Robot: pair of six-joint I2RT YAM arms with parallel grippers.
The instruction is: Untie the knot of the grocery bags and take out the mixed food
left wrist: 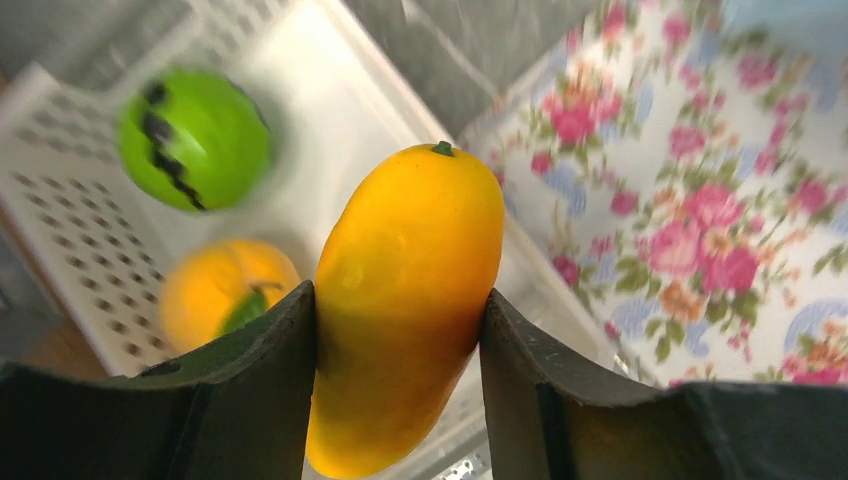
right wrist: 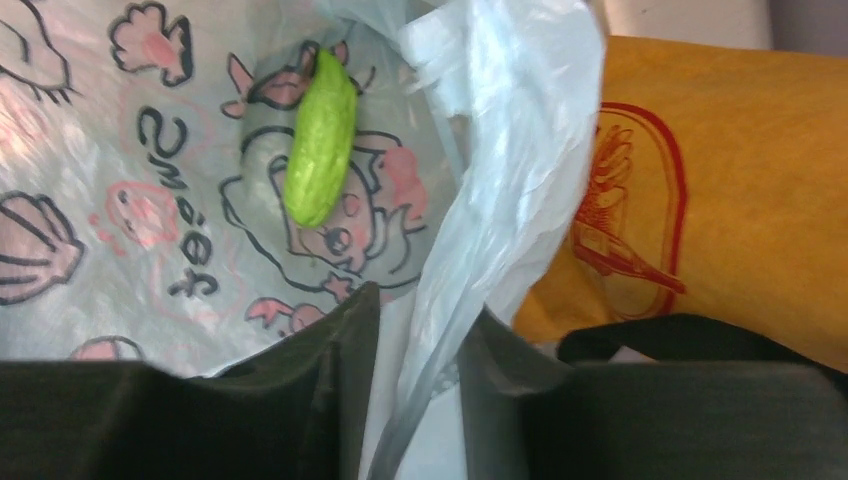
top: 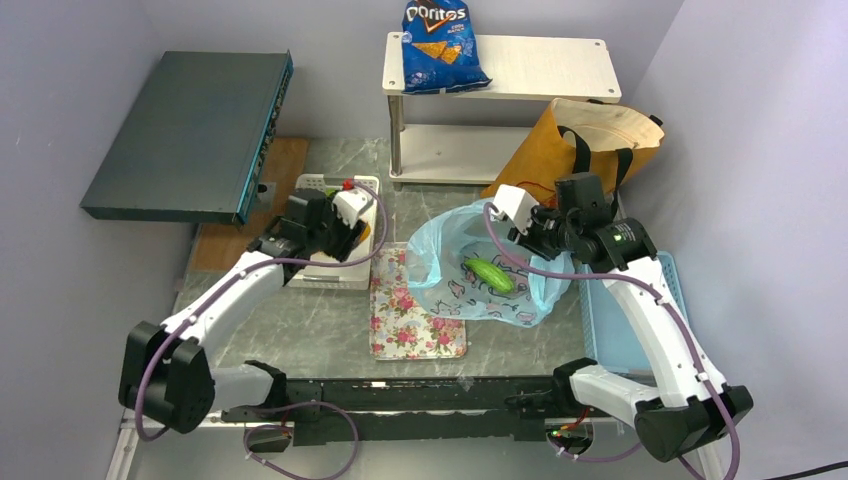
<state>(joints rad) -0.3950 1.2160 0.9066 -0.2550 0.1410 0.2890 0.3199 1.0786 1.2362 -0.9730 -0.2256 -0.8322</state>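
My left gripper [top: 352, 232] is shut on the orange-yellow mango [left wrist: 405, 290] and holds it above the white basket [left wrist: 330, 110]. A green round fruit [left wrist: 195, 138] and an orange round fruit [left wrist: 225, 295] lie in that basket. My right gripper [top: 510, 230] is partly open around the raised rim of the light-blue cartoon-printed plastic bag [top: 470, 295], whose mouth is open with no knot. A long green vegetable [top: 490, 273] lies inside the bag and also shows in the right wrist view [right wrist: 320, 140]. The orange-tan tote [top: 570, 150] with black straps [top: 600, 165] stands behind the bag.
A floral tray [top: 410, 320] lies between the basket and the plastic bag. A blue Doritos bag [top: 438, 45] sits on a white shelf [top: 540, 65] at the back. A dark flat box [top: 190, 130] is at the far left. A blue crate [top: 620, 330] stands at the right.
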